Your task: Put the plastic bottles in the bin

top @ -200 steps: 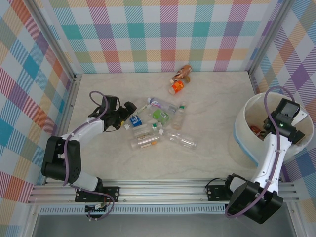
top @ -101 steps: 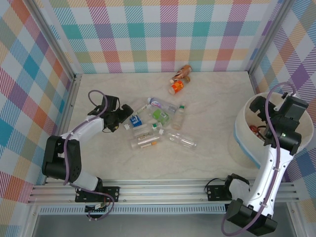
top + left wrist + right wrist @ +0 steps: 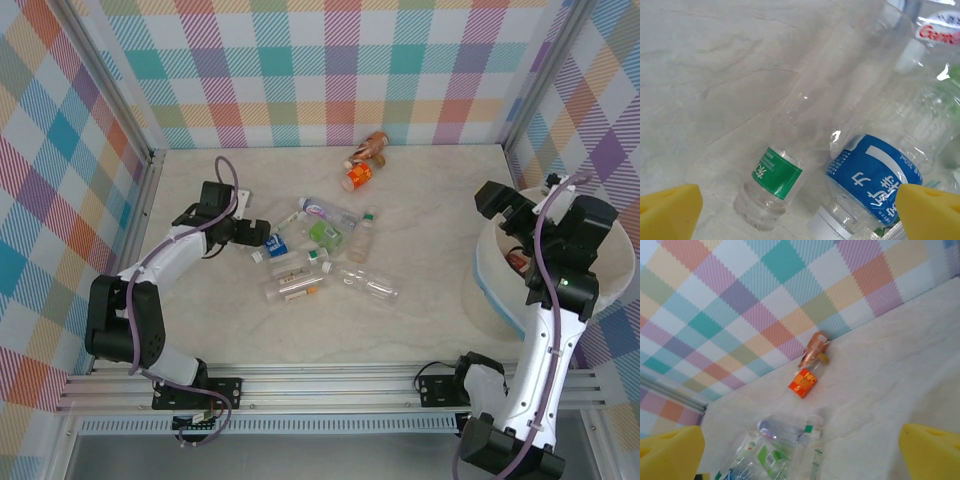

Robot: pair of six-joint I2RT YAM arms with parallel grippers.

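Edges: plaid walls [image 3: 340,80] close the worktop [image 3: 430,200] at the back and both sides; bare stone lies open between the bottle cluster and the bin [image 3: 484,270] at the right edge.
Left fingers [image 3: 670,210]: spread wide, gripping nothing; a blue-label bottle [image 3: 875,182] and a green-label bottle [image 3: 776,172] lie between the tips.
Right fingers [image 3: 930,447]: spread wide, empty, above the bin's left rim.
Count: about eight clear bottles [image 3: 320,255] clustered mid-worktop; one orange bottle [image 3: 358,176] and one brown bottle [image 3: 375,146] by the back wall; one bin.
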